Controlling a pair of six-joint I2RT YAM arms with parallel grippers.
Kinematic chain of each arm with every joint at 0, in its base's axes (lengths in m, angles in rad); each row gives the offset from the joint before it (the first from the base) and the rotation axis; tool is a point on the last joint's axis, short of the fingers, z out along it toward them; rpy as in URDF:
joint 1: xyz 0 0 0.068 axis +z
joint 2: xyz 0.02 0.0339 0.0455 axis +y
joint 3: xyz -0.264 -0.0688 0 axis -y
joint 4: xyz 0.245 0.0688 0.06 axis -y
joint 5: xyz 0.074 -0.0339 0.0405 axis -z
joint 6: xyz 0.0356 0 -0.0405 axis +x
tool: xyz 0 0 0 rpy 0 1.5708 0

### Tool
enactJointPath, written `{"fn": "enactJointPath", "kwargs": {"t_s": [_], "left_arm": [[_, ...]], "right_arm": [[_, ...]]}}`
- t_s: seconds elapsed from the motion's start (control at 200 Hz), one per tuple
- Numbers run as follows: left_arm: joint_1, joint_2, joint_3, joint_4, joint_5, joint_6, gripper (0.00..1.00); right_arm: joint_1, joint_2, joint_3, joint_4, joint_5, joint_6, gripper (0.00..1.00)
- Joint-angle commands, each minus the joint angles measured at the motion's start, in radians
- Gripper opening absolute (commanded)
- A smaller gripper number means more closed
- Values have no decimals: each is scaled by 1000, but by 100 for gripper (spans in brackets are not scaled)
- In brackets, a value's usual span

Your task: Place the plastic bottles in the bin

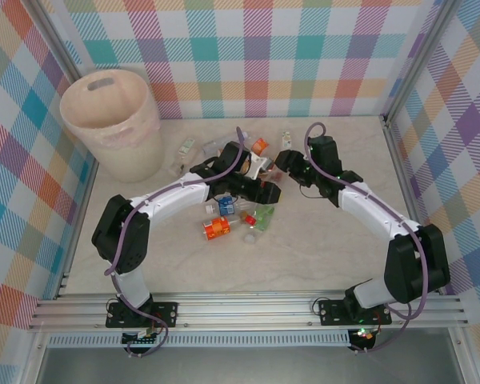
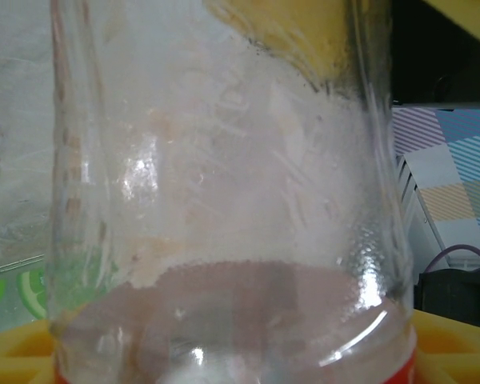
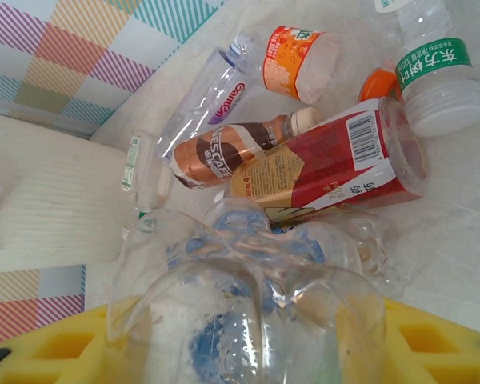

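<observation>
Pale worktop (image 1: pixel 320 256): bin (image 1: pixel 132 152) at ten o'clock, plastic bottles (image 1: pixel 228 220) heaped centre. Left end effector (image 1: pixel 266 192) closes on a clear bottle (image 2: pixel 224 200); right end effector (image 1: pixel 286 162) grips the same bottle (image 3: pixel 248 320). Best lift high before swinging toward ten o'clock.

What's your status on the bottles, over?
Left end effector closing on a clear bottle. Right end effector closed on the same bottle. Other bottles loose mid-table. Bin upright, far left.
</observation>
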Motion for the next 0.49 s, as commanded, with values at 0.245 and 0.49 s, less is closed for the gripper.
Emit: {"fn": "enactJointPath", "kwargs": {"t_s": [0.245,0.49], "left_arm": [[5,-11,-8,39,-150,-40,62],[16,-54,-21,11,-313,-50,60]], "right_arm": [[1,-121,-44,134,68,58,87],[1,-264,-213,156,387,71,100]]}}
